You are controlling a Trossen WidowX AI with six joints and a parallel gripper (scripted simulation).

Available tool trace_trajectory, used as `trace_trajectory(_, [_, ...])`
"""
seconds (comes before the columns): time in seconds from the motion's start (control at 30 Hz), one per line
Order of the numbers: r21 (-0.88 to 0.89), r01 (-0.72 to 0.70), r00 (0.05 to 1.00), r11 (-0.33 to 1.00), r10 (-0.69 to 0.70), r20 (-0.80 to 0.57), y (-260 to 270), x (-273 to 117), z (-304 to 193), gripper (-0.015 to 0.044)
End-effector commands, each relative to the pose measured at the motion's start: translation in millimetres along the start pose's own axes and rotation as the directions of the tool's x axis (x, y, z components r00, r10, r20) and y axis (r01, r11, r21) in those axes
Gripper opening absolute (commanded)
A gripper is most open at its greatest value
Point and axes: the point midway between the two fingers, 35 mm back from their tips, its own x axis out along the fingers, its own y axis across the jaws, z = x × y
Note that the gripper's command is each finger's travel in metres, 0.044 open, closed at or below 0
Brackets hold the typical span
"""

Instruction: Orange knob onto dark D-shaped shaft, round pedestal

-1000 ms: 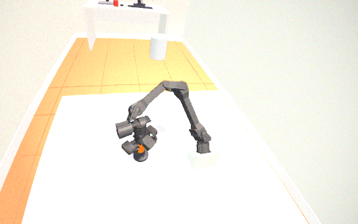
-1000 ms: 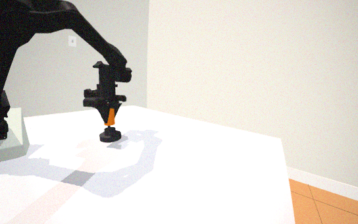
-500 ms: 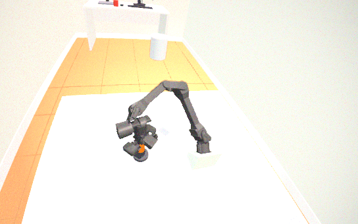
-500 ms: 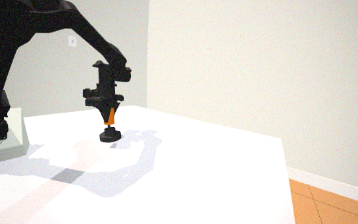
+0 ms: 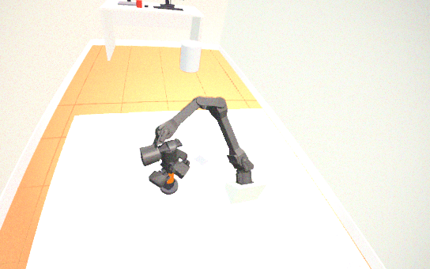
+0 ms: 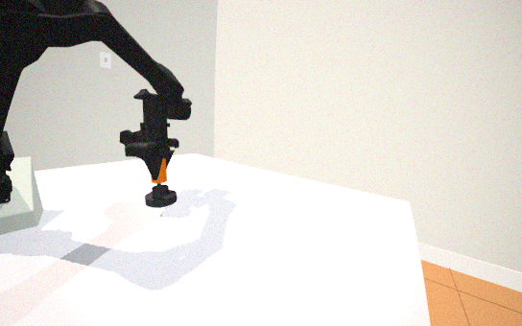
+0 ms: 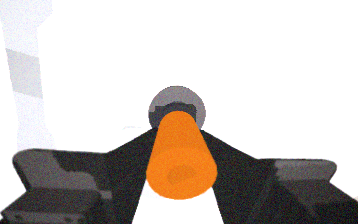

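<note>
My gripper (image 5: 170, 176) (image 6: 159, 174) (image 7: 181, 165) is shut on the orange knob (image 5: 170, 178) (image 6: 160, 172) (image 7: 181, 156) and holds it upright, pointing down. The knob stands right over the round dark pedestal (image 5: 169, 188) (image 6: 160, 197) (image 7: 196, 102). In the exterior view the knob's lower end sits at the top of the dark shaft (image 6: 161, 184), a short way above the pedestal's base. In the wrist view the knob covers the shaft, and only the pedestal's grey rim shows behind it. The shaft's flat side is hidden.
The arm's base (image 5: 244, 177) stands on a pale block (image 5: 244, 192) (image 6: 16, 192) to the right of the pedestal on the white table (image 5: 118, 237). A white desk (image 5: 150, 16) and a white bin (image 5: 190, 57) stand far back on the orange floor.
</note>
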Motion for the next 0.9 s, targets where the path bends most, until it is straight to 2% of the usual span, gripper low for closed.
trace_trajectory(0.0, [-0.006,0.0,1.0,1.0,0.0,-0.004,1.7,0.3,0.5,0.0])
trace_trajectory(0.87, [0.014,0.003,1.0,1.0,-0.003,0.0,-0.3,15.4,-1.0,0.0])
